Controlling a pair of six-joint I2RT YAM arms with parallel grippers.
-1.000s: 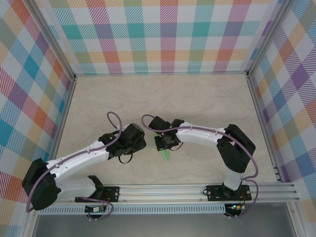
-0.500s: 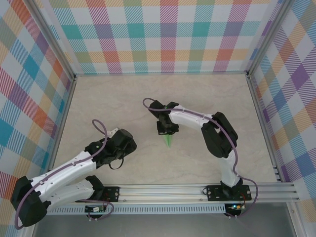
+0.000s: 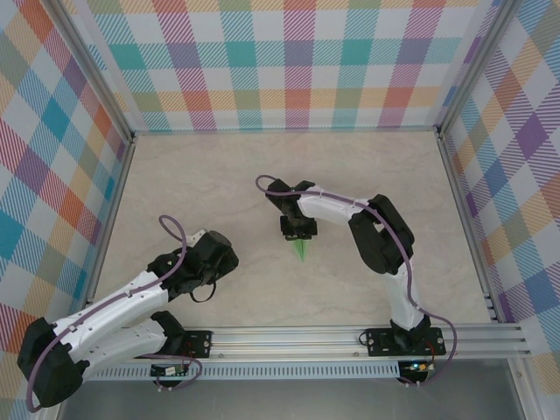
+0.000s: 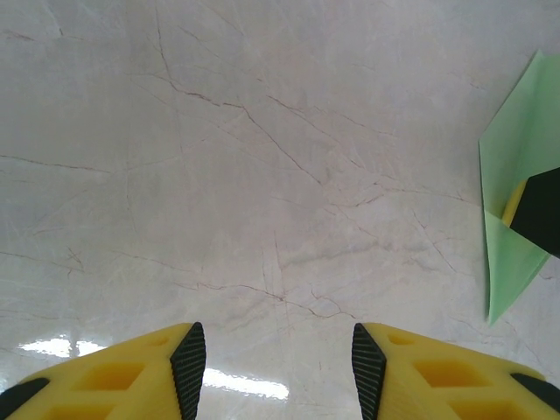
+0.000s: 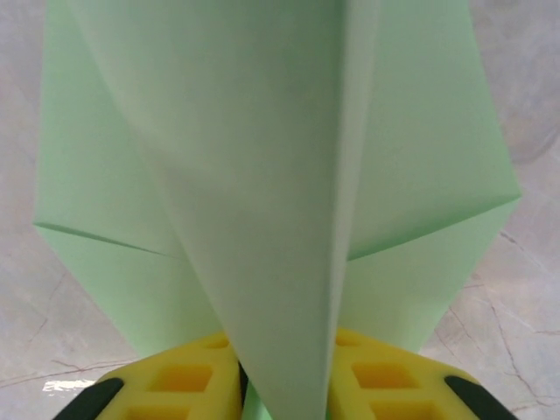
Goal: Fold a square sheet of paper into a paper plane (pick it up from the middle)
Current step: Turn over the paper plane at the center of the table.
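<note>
Withdrawn from the paper plane point(image 3: 300, 249), left gripper point(image 4: 278, 359) gapes empty; right gripper point(image 5: 284, 381) opens around it, paper projecting ahead of its fingertips.

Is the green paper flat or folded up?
Folded. The paper plane shows creases and overlapping flaps, and it is between the right gripper's opening fingers.
</note>
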